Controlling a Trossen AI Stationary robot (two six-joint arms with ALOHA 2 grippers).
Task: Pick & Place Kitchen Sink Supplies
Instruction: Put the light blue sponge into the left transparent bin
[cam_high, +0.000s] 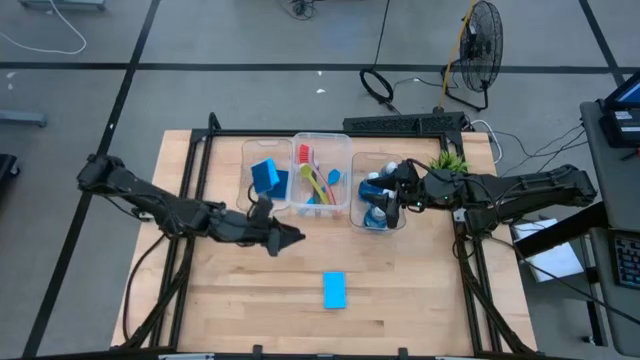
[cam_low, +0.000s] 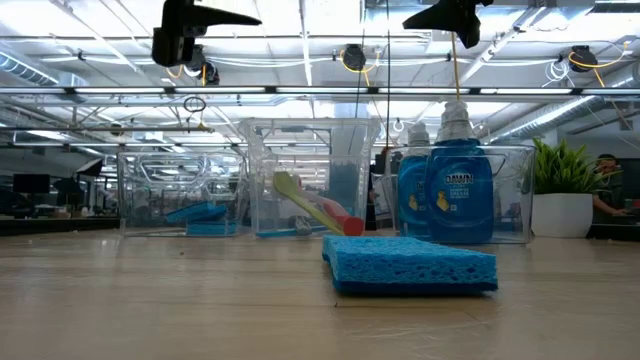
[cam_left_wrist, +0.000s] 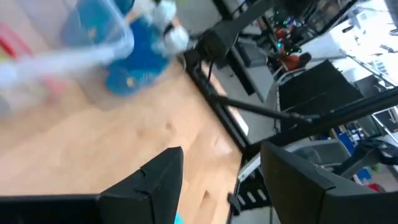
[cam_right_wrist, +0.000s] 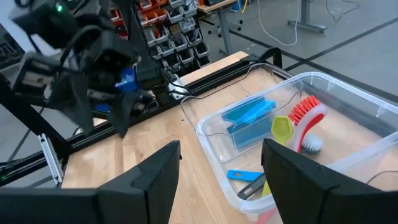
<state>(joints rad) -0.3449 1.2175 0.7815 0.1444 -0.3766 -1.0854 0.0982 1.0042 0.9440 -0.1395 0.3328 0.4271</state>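
Hovering both grippers, open and empty, by the bins.
We see our left gripper (cam_high: 290, 237) near the left bin (cam_high: 247, 160), right gripper (cam_high: 391, 203) over the bottles (cam_high: 375, 190); one sponge (cam_high: 334, 290) lies near, alone.

Both hands, left (cam_high: 290, 238) and right (cam_high: 393, 197), hover with fingers apart.

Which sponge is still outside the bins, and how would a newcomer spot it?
Start from the row of three clear bins at the table's far side, then look toward the near edge, below the middle bin. There a flat light blue sponge lies alone on the bare wood. Unlike the other sponges, it sits in no bin and touches nothing.
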